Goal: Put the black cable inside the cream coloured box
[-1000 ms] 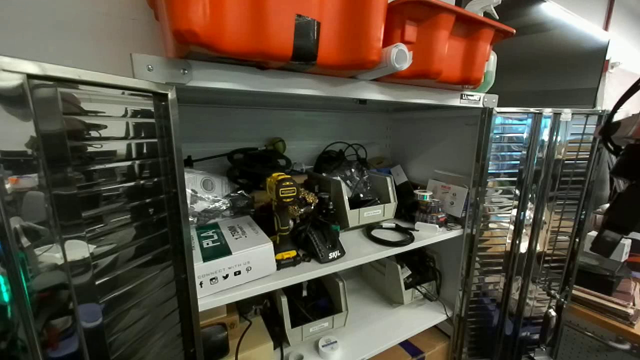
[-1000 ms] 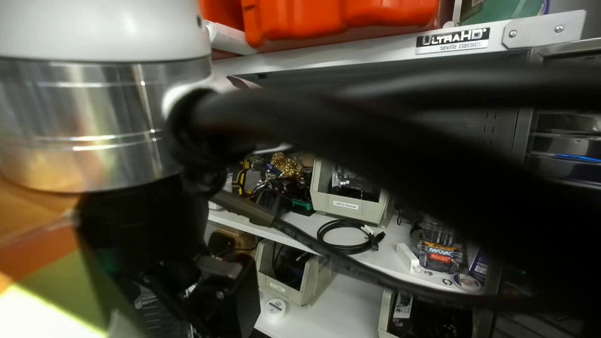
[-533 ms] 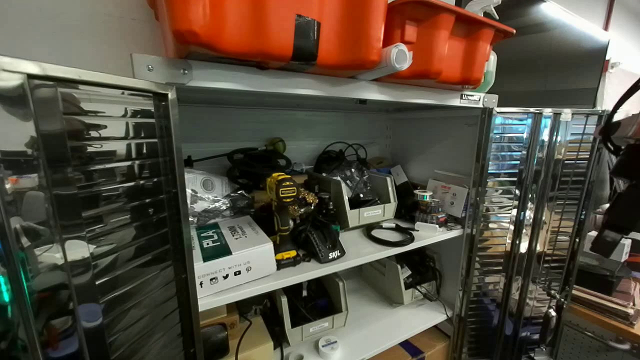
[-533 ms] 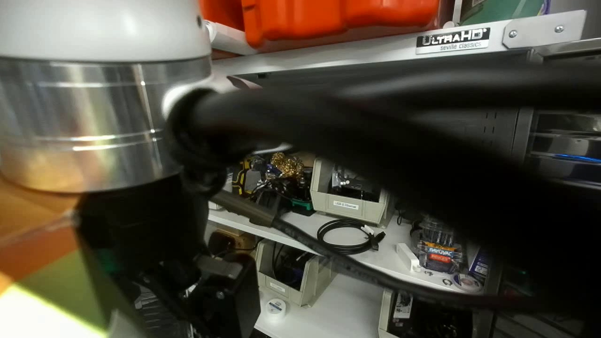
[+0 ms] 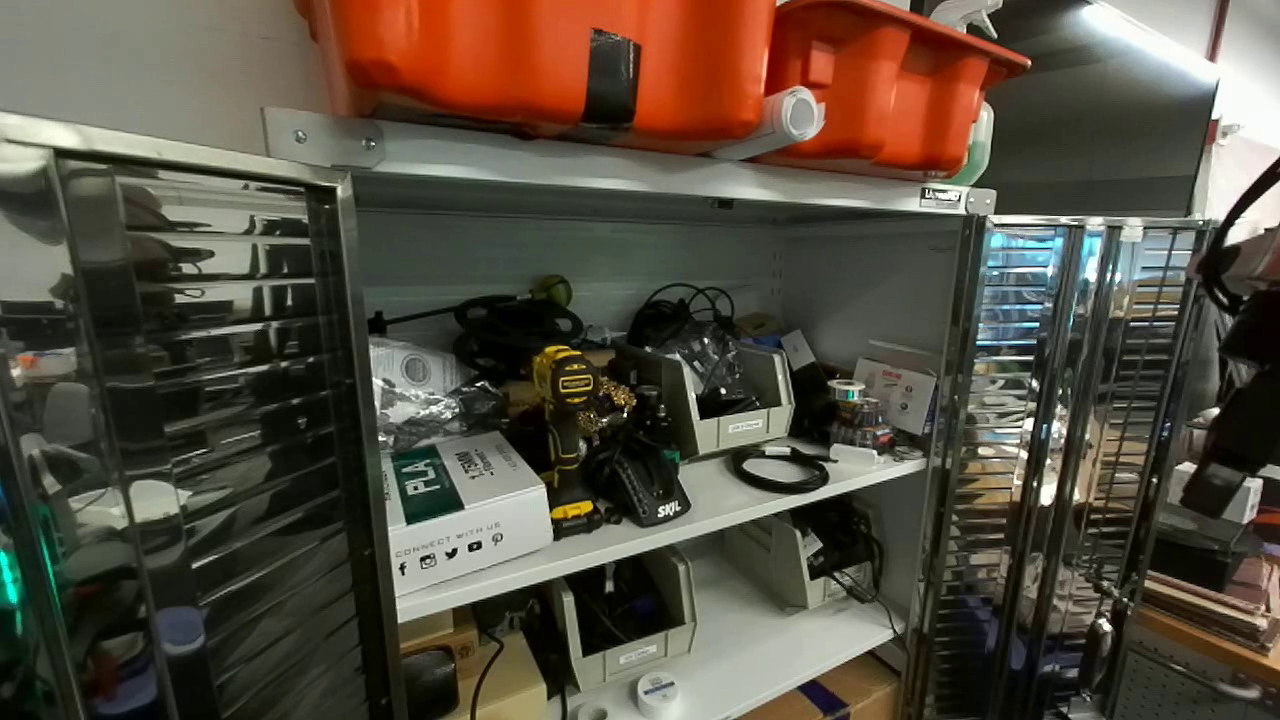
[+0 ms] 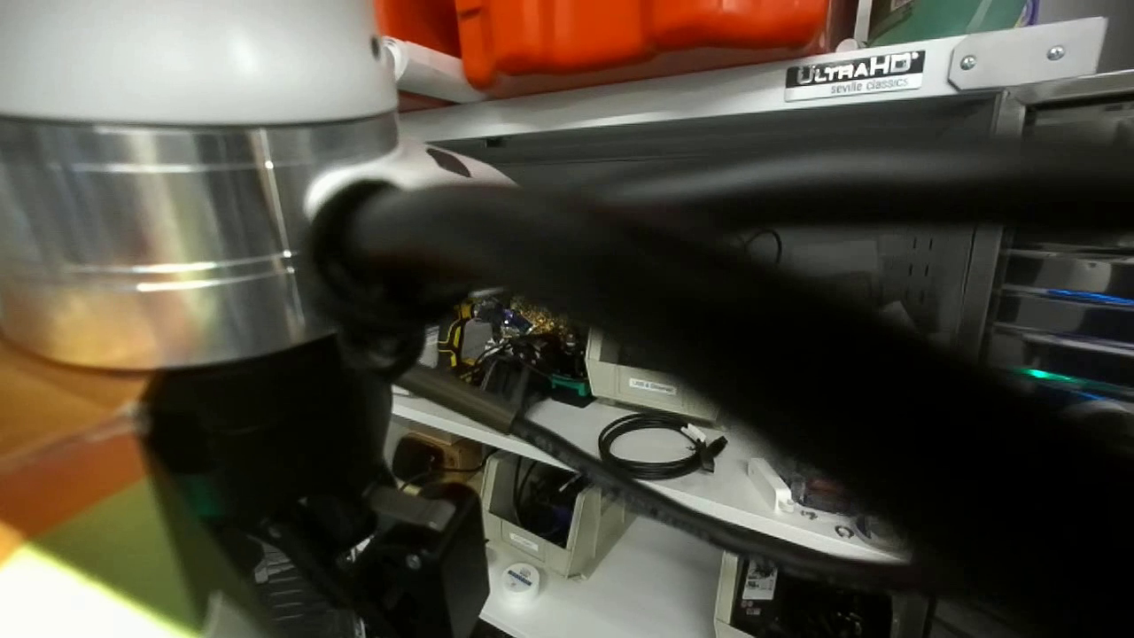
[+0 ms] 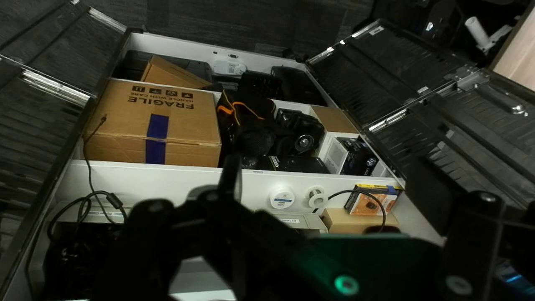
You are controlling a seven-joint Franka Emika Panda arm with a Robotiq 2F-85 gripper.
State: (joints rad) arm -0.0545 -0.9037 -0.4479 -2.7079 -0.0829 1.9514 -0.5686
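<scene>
The black cable lies coiled on the upper cabinet shelf in both exterior views [image 5: 790, 487] [image 6: 651, 473]. Just behind it stands a cream open-front bin [image 5: 745, 430], which holds dark cables and a clear bag. Its front also shows in an exterior view [image 6: 611, 379], partly covered by the arm's thick hoses. My gripper [image 7: 330, 190] is open in the wrist view, fingers wide apart with nothing between them. It faces the lower shelves. The coiled cable and the upper bin are not in the wrist view.
More cream bins [image 5: 640, 650] [image 5: 790, 555] stand on the shelf below. A drill [image 5: 565, 400], a SKIL charger [image 5: 650, 500] and a PLA box [image 5: 480, 520] stand left of the coil. A white block [image 6: 769, 485] lies right of it. Open metal doors [image 5: 200, 430] flank the cabinet.
In an exterior view the arm and its hoses have shifted slightly downward, covering more of the upper bin and the battery pack. The coiled cable and bins have not moved.
</scene>
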